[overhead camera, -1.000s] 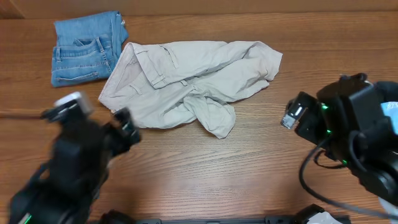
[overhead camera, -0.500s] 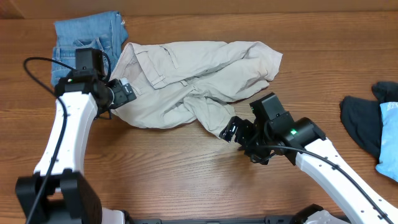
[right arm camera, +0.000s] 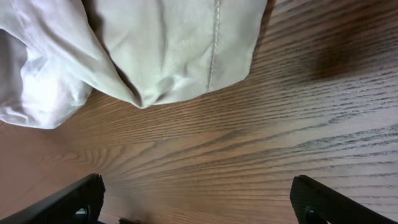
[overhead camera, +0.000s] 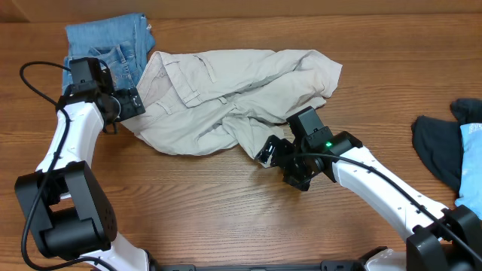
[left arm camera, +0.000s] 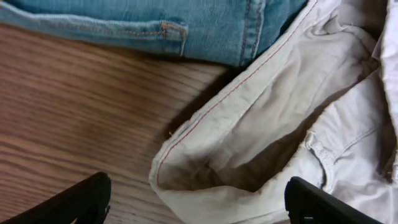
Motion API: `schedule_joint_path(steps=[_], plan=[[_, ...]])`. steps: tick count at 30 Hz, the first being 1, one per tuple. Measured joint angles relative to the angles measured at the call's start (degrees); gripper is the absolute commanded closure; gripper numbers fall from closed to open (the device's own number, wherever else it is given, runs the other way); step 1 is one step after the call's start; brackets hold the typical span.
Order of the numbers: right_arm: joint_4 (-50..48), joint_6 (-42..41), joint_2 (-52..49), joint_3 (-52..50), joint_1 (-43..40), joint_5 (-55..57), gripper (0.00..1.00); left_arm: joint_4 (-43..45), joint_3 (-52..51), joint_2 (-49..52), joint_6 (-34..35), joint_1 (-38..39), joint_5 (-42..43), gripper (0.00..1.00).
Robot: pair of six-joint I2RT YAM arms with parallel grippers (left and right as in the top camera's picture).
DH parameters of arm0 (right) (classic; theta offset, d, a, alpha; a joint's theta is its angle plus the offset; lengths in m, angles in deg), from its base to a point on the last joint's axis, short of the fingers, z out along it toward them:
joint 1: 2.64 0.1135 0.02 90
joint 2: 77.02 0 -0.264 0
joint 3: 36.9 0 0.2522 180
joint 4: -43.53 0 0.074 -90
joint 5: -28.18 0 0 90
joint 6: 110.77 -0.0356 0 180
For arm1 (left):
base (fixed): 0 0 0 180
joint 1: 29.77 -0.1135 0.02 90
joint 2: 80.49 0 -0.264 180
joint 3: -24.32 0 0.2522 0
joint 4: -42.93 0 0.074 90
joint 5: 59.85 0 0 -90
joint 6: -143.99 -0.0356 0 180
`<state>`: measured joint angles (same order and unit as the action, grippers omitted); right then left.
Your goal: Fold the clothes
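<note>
The clothes are chiefly cream-beige shorts (overhead camera: 233,90), lying crumpled across the middle of the table. My left gripper (overhead camera: 140,104) is open at their left waistband corner. In the left wrist view that corner (left arm camera: 211,155) bulges between the two black fingertips (left arm camera: 78,202) of the left gripper (left arm camera: 199,210). My right gripper (overhead camera: 273,159) is open at the shorts' lower leg hem. In the right wrist view the hem (right arm camera: 174,56) lies just beyond the right gripper (right arm camera: 202,202), which has only bare wood between its fingers.
Folded blue denim (overhead camera: 102,56) lies at the back left, touching the shorts; its edge (left arm camera: 186,25) shows in the left wrist view. A dark piece (overhead camera: 440,147) and a light-blue piece (overhead camera: 471,169) lie at the right edge. The wooden table (overhead camera: 226,218) shows bare grain in front.
Both arms came in from the table's front edge. The left gripper reached the waistband corner and narrowed slightly. The right gripper moved down and left to the leg hem.
</note>
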<state>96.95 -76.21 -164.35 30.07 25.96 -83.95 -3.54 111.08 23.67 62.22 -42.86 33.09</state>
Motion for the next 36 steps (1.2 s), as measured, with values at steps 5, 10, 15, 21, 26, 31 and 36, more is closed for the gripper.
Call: schedule_joint_path(steps=[5, 10, 15, 21, 26, 31, 36], plan=[[-1.7, 0.0, -1.7, 0.0, 0.0, 0.1, 0.0, 2.4, 0.0, 2.7, -2.9, 0.0, 2.8, 0.12], [-1.8, 0.5, -1.7, 0.0, 0.0, 0.6, 0.0, 3.0, 0.0, 7.5, -5.5, 0.0, 7.1, 0.19], [-1.8, 0.2, -1.7, 0.0, 0.0, 2.0, 0.0, 2.6, 0.0, 9.4, -7.4, 0.1, 10.0, 0.5], [-1.9, -0.5, -1.7, 0.0, 0.0, 2.6, 0.0, -1.8, 0.1, 9.4, -9.2, 0.4, 11.6, 0.87], [-4.9, -6.6, -1.7, -0.1, 0.0, 3.1, 0.0, -3.1, 0.1, 9.4, -8.8, 0.3, 11.7, 0.88], [-5.9, -13.4, -1.8, -1.3, 0.0, 4.9, 0.03, -3.1, 0.1, 9.4, -7.3, 0.3, 11.7, 0.89], [-10.0, -15.1, -2.1, -2.4, 0.0, 7.2, 0.03, -3.1, 0.1, 9.4, -5.5, 0.3, 11.9, 0.91]])
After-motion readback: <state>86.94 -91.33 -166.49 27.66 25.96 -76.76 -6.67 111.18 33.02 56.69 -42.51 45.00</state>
